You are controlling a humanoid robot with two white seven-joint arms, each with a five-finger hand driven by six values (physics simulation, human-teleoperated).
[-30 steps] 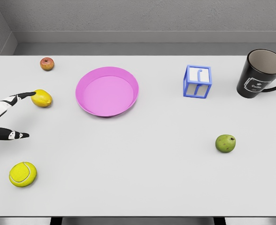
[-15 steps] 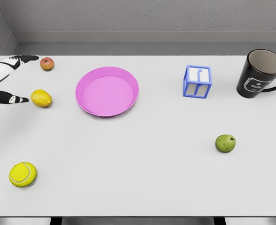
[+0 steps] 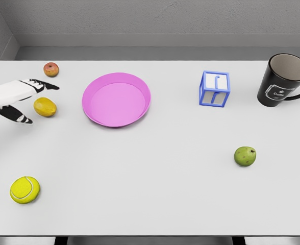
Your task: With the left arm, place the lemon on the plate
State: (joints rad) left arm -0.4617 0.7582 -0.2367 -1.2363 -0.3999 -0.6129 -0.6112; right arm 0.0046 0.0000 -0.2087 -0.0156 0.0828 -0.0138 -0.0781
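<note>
Moved: left hand [image 3: 18,98] has dropped from beside the small red apple [image 3: 51,69] and now brackets the lemon [image 3: 45,106] from nine o'clock, upper fingers [image 3: 40,84] reaching over it, thumb below.
Hand state: spread open, holding nothing; contact with the fruit cannot be told.
Lemon: unmoved, resting on the table [image 3: 165,194] at nine o'clock of the pink plate [image 3: 116,99], near it but apart.
Plate: empty.
Meaning: approach looks unfinished; moving further right over the lemon seems next, then close the fingers, lift and carry toward three o'clock.
Risk: round fruit could roll away from a loose pinch.
Right arm: out of sight.
</note>
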